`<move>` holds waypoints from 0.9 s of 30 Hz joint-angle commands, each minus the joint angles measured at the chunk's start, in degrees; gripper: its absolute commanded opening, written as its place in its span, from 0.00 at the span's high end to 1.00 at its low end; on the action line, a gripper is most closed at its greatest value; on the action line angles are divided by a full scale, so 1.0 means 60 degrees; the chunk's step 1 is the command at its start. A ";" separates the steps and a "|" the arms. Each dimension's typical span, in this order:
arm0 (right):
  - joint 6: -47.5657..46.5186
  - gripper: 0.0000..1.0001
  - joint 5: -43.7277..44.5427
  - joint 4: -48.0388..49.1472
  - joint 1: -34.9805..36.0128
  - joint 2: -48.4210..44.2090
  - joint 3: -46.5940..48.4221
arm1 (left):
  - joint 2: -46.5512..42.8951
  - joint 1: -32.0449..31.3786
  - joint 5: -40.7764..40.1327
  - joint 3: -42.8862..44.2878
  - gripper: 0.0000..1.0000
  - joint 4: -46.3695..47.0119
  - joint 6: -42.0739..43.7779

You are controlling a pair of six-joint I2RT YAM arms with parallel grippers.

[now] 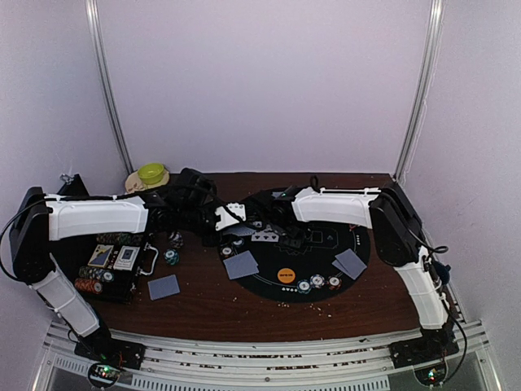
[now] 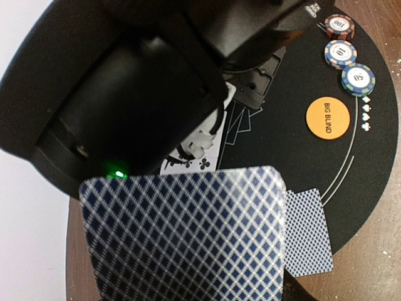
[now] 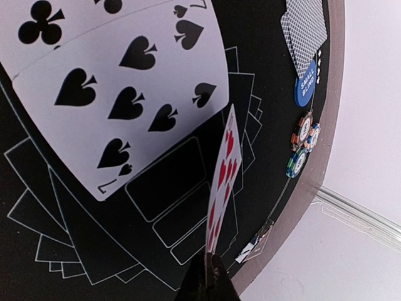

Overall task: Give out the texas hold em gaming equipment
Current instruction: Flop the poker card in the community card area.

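On the round black mat (image 1: pixel 326 244), the seven of spades (image 3: pixel 131 100) lies face up beside a club card (image 3: pixel 44 31). My right gripper (image 3: pixel 212 263) is shut on a red hearts card (image 3: pixel 224 182), held edge-on just above the mat's printed card outlines. My left gripper (image 1: pixel 230 217) hovers at the mat's left edge, shut on a deck of blue-backed playing cards (image 2: pixel 188 238) that hides its fingers. Face-down cards (image 2: pixel 308 232) lie by the orange Big Blind disc (image 2: pixel 326 118) and three chips (image 2: pixel 341 51). More face-down cards (image 3: pixel 305 25) lie by the blue Small Blind disc (image 3: pixel 306 83) and its chips (image 3: pixel 302 144).
The black chip case (image 1: pixel 110 265) stands open at the left with chips and cards in it. Loose chips (image 1: pixel 171 256) and a face-down card (image 1: pixel 164 286) lie on the wood beside it. A yellow-green dish (image 1: pixel 151 173) sits at the back left. Both wrists crowd the mat's back-left part.
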 commanded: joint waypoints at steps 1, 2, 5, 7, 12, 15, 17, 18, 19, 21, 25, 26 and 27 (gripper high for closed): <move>0.0146 0.96 -0.0122 -0.0089 0.0069 0.0233 0.0306 | -0.0053 0.0005 0.0140 0.0053 0.45 0.0365 -0.0002; 0.0146 0.96 -0.0148 -0.0088 0.0069 0.0252 0.0321 | -0.0047 0.0003 0.0135 0.0053 0.45 0.0372 0.0005; 0.0146 0.95 -0.0322 -0.0093 0.0080 0.0282 0.0378 | -0.0033 0.0003 0.0132 0.0053 0.45 0.0365 0.0000; 0.0166 0.94 -0.0449 -0.0076 0.0079 0.0288 0.0415 | -0.0021 0.0003 0.0138 0.0053 0.45 0.0366 -0.0002; 0.0161 0.93 -0.0641 -0.0054 0.0093 0.0273 0.0457 | -0.0017 0.0003 0.0126 0.0053 0.45 0.0365 0.0002; 0.0175 0.89 -0.0770 -0.0075 0.0103 0.0279 0.0488 | -0.0021 0.0005 0.0117 0.0053 0.45 0.0373 -0.0002; 0.0190 0.87 -0.0815 -0.0085 0.0127 0.0263 0.0512 | -0.0019 0.0010 0.0131 0.0050 0.45 0.0374 -0.0001; 0.0190 0.86 -0.0832 -0.0088 0.0141 0.0257 0.0519 | -0.0020 0.0004 0.0124 0.0053 0.45 0.0375 -0.0002; 0.0190 0.86 -0.0840 -0.0083 0.0131 0.0255 0.0512 | -0.0017 0.0007 0.0122 0.0053 0.45 0.0366 -0.0002; 0.0190 0.86 -0.0870 -0.0068 0.0148 0.0258 0.0518 | -0.0036 0.0003 0.0129 0.0060 0.45 0.0366 -0.0002; 0.0183 0.85 -0.0938 -0.0041 0.0166 0.0256 0.0546 | -0.0039 0.0016 0.0134 0.0068 0.45 0.0355 -0.0002; 0.0174 0.84 -0.0959 -0.0040 0.0164 0.0267 0.0549 | -0.0032 0.0006 0.0127 0.0066 0.45 0.0351 -0.0002; 0.0188 0.82 -0.0989 -0.0040 0.0173 0.0270 0.0562 | -0.0035 0.0009 0.0122 0.0068 0.45 0.0350 -0.0002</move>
